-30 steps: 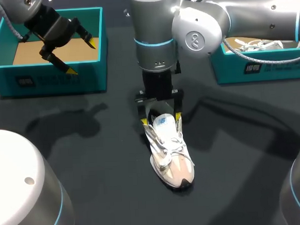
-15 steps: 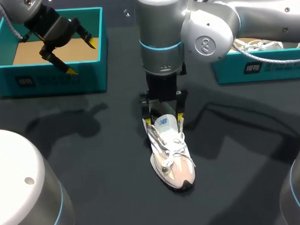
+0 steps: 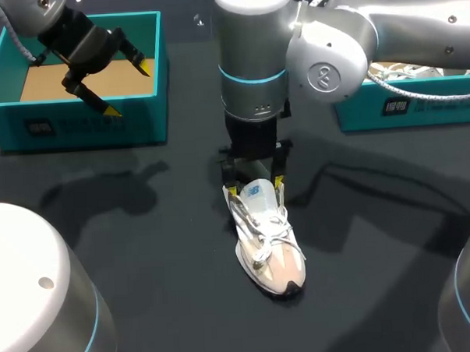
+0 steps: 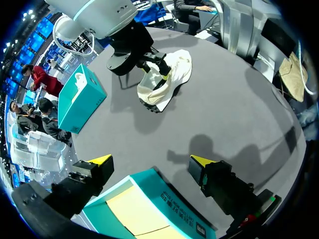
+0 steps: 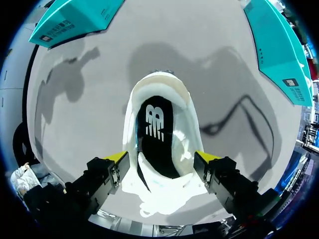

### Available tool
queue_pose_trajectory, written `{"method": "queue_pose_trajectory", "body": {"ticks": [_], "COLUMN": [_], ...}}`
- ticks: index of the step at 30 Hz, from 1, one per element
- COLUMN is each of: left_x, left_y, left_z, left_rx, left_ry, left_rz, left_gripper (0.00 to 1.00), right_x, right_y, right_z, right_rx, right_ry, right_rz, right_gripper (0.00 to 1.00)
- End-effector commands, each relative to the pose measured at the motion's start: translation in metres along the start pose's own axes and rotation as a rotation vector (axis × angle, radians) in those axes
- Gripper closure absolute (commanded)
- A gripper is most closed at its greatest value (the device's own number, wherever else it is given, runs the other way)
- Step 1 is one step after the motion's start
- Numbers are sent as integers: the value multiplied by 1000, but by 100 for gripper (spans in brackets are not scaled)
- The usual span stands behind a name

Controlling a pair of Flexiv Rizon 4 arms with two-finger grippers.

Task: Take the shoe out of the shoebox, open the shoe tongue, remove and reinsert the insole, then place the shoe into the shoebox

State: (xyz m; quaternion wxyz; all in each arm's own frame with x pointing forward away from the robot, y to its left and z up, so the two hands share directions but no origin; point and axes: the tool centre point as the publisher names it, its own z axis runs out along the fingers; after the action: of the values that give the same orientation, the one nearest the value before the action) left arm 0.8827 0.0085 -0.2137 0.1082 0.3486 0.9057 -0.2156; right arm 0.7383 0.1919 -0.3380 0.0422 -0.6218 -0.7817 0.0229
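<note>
Head view shows you the shoe [image 3: 269, 241] out on the table [image 3: 160, 249], upright on its sole, lying between the two teal boxes and in neither of them. Its toe points toward the near edge, and the laces lie loose over the front. Your right gripper [image 3: 255, 191] stands straight down over the shoe's rear end. Its jaws are spread wide, with a yellow tip just beside each flank of the collar, and nothing is clamped. From the right wrist you look down into the mouth of the shoe, with the dark insole [image 5: 155, 124] lying inside. Your left gripper [image 3: 128, 89] hangs above the left box [image 3: 85, 128] – jaws well apart, holding nothing – over the box's tan floor. The right box [image 3: 403, 106] sits partly behind your right arm.
</note>
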Motion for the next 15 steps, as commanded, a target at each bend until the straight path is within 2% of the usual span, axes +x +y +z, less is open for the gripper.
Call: {"method": "queue_pose_trajectory", "body": {"ticks": [1,11,15], "left_x": [0,0,0], "left_y": [0,0,0], "left_z": [0,0,0], "left_rx": [-2,-2,-2], "left_ry": [1,1,1], "left_rz": [0,0,0], "left_gripper": [0,0,0], "right_x": [-4,-9,-11], "right_y": [-6,-8,-9], "right_z": [0,2,3], "right_rx": [-21,-46,-53], "right_ry": [15,41,51], "right_rz": [-10,-53,-75], "right_gripper": [12,15,11]}}
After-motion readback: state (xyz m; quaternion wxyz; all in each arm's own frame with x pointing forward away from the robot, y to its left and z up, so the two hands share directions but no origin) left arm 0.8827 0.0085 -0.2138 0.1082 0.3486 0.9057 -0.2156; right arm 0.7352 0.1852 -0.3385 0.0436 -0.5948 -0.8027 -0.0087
